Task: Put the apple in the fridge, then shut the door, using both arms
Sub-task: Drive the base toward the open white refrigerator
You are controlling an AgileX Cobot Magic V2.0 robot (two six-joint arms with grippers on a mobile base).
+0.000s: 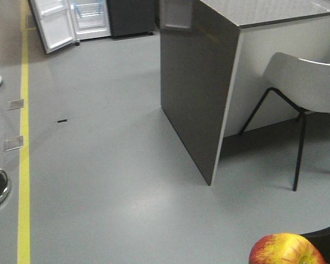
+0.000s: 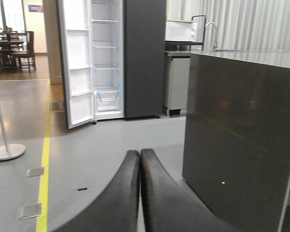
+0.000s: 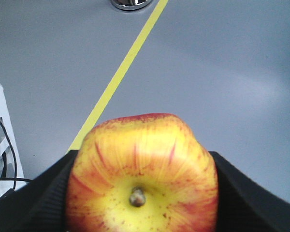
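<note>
Fridge point(image 1: 131, 16) seen at 11 o'clock, door point(image 1: 52, 25) swung wide; counter point(image 1: 192, 82), chair point(image 1: 308, 82) at 2 o'clock. Apple point(image 3: 142, 179) clamped by right gripper point(image 3: 145, 198), half cropped. Left gripper point(image 2: 140, 162) fingers pressed together.

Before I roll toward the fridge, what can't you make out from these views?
- Fridge, front view: top cut by the frame edge; shelves too small to check.
- Apple, right wrist view: underside cut by the bottom edge; it hides the right gripper fingertips.
- Whatever lies behind the counter, left wrist view: blocked by its dark side panel.
</note>
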